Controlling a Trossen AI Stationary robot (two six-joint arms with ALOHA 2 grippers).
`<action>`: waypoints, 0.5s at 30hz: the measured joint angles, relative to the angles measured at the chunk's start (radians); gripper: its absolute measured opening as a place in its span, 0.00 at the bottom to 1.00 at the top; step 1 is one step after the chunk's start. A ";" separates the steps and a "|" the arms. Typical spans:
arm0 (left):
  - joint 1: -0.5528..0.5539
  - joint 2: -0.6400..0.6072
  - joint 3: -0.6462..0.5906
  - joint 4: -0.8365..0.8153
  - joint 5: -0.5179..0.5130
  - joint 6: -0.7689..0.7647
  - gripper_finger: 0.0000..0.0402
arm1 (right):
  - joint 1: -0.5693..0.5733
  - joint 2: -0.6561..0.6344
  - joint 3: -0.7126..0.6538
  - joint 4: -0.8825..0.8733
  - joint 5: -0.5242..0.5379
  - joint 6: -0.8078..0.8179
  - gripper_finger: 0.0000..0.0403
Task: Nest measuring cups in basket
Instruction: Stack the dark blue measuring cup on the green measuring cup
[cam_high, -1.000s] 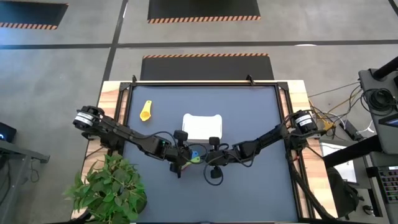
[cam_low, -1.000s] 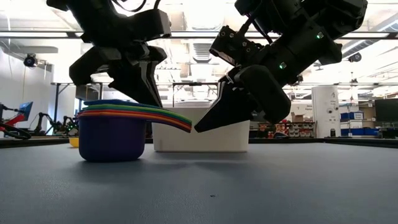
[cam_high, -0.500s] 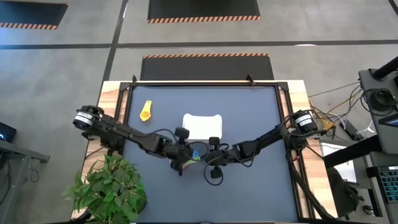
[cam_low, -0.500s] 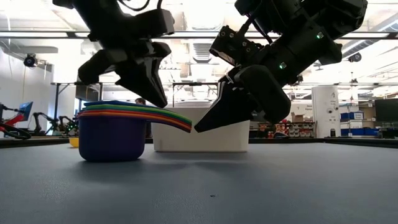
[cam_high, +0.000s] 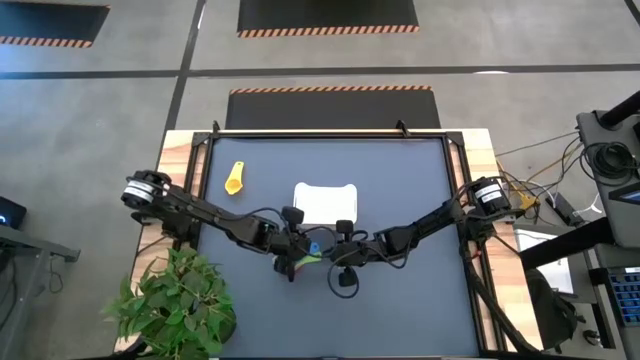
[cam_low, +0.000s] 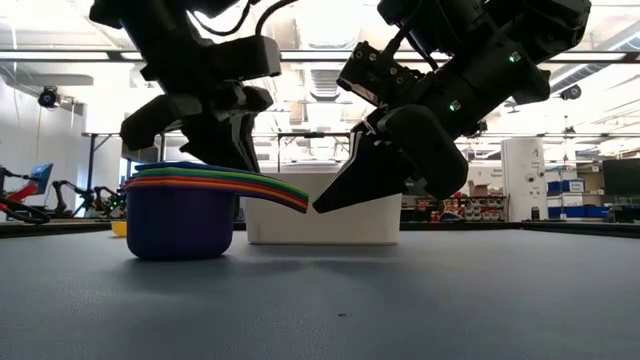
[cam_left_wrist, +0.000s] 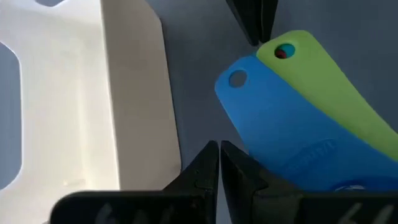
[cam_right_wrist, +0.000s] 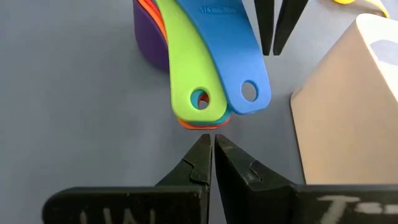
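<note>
Cups come first from the near edge of the surface (cam_high: 400, 300): a nested stack of measuring cups (cam_low: 180, 215) stands upright on it, a deep blue-purple bowl outermost, with the handles (cam_right_wrist: 214, 74) fanned in 1 bundle pointing toward the right gripper (cam_low: 330, 200); blue and green handles lie on top, orange and red edges showing beneath. Both sets of jaws are pressed fully together and carry nothing. The right gripper's closed tips sit right at the free ends of the handles, in line with their long axis; whether they touch the handle ends, I cannot tell. The left gripper (cam_low: 235, 150) hangs above the stack on the bowl side, its closed tips pointing down beside the blue handle. Just beyond the stack, on the far side, sits the white basket (cam_high: 325, 203), nothing visible in it, its near wall close to the handle ends but apart from them. Farthest back, toward the left rear of the surface, 1 yellow cup (cam_high: 235, 179) lies alone, well apart from the rest.

My reading: the coming move turns on that handle axis; it runs from bowl to right gripper, so the right arm is the nearer to take the handles, once its jaws part, and lift the stack to the basket behind.
</note>
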 joint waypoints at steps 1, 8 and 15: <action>0.000 0.002 0.000 0.002 0.000 -0.001 0.00 | 0.000 0.000 0.000 0.000 0.000 0.000 0.02; 0.000 0.002 0.009 0.006 0.001 0.005 0.00 | 0.000 0.000 0.000 0.000 0.000 -0.001 0.02; 0.000 0.002 0.016 0.008 0.026 0.006 0.00 | 0.000 0.000 0.000 0.000 0.000 -0.001 0.02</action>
